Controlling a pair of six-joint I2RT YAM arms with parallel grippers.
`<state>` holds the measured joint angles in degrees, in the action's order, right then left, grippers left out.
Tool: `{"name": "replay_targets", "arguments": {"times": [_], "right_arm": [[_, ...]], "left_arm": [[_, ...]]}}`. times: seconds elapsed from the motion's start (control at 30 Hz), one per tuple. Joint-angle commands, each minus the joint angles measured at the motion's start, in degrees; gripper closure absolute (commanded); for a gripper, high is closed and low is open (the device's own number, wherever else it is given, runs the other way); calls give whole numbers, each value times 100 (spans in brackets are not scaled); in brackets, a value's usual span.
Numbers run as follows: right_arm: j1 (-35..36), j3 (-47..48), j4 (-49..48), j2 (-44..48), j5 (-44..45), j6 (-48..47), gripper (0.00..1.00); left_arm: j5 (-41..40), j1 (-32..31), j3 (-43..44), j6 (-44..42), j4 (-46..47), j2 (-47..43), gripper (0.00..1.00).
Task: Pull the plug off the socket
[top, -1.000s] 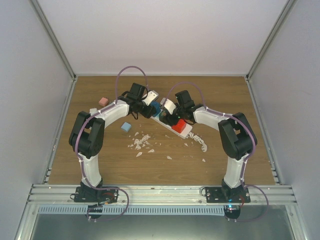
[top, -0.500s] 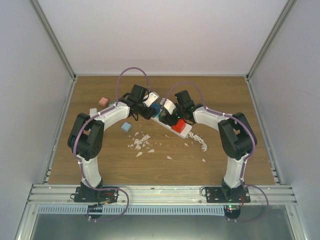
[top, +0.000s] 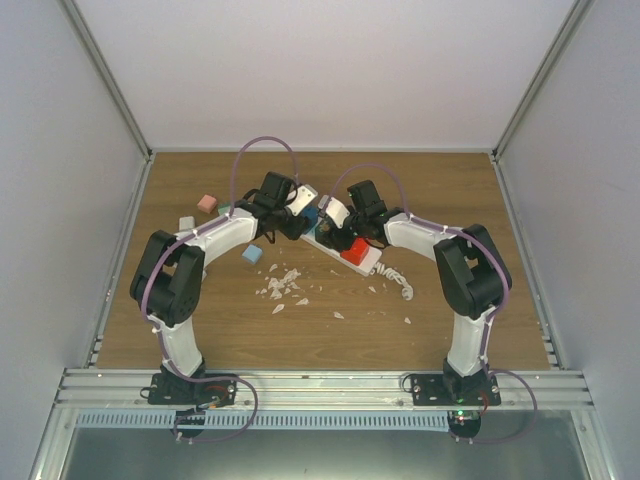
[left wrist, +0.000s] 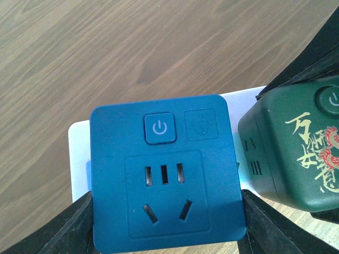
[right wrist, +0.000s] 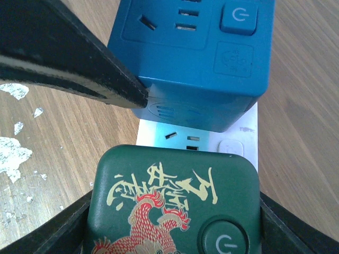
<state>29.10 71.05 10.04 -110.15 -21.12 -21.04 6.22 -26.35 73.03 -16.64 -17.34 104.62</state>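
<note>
The white power strip (top: pixel 372 263) lies diagonally mid-table, with its coiled cord (top: pixel 398 280) at the near right end. A blue cube plug (left wrist: pixel 164 169) and a dark green cube plug with a red dragon (right wrist: pixel 175 201) sit side by side on it; a pale blue outlet face (right wrist: pixel 185 140) shows between them. My left gripper (left wrist: pixel 164 225) has both fingers against the blue plug's sides. My right gripper (right wrist: pixel 172 227) has both fingers against the green plug's sides. In the top view the two grippers (top: pixel 290 222) (top: pixel 332 222) meet over the strip's far half.
A red plug (top: pixel 354 251) sits on the strip nearer the cord. Small pink (top: pixel 207 203), grey (top: pixel 186 222) and light blue (top: pixel 252 254) cubes lie to the left. White scraps (top: pixel 285 285) litter the wood in front. White walls enclose the table.
</note>
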Motion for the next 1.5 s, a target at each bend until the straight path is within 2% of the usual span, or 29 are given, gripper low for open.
{"name": "replay_targets", "arguments": {"times": [0.0, 0.2, 0.27, 0.37, 0.43, 0.6, 0.77, 0.9, 1.2, 1.47], "right_arm": [[-98, -46, 41, -360, 590, -85, 80], [-102, -36, 50, -384, 611, -85, 80], [-113, -37, 60, -385, 611, -79, 80], [-115, -43, 21, -366, 616, -60, 80], [-111, -30, 24, -372, 617, -50, 80], [-122, -38, 58, -398, 582, -58, 80], [-124, -45, 78, -342, 400, -94, 78], [-124, -68, 91, -311, 311, -112, 77], [-122, -102, 102, -272, 254, -137, 76], [-109, -139, 129, -229, 180, -172, 75]], "left_arm": [[150, -57, 115, -185, 435, -417, 74], [960, 534, 355, 207, 118, -529, 76], [848, 561, 232, 59, 234, -719, 76], [451, 254, -52, -386, 397, -968, 75], [545, 155, -87, -368, 350, -1017, 75], [535, 542, 90, -46, 263, -894, 76], [1790, 1669, 870, 287, -10, -264, 73], [3011, 2219, 1773, 306, -615, 534, 73], [4128, 2991, 2916, 433, -1180, 1831, 70], [4810, 3215, 3151, 629, -1253, 2617, 68]]}}
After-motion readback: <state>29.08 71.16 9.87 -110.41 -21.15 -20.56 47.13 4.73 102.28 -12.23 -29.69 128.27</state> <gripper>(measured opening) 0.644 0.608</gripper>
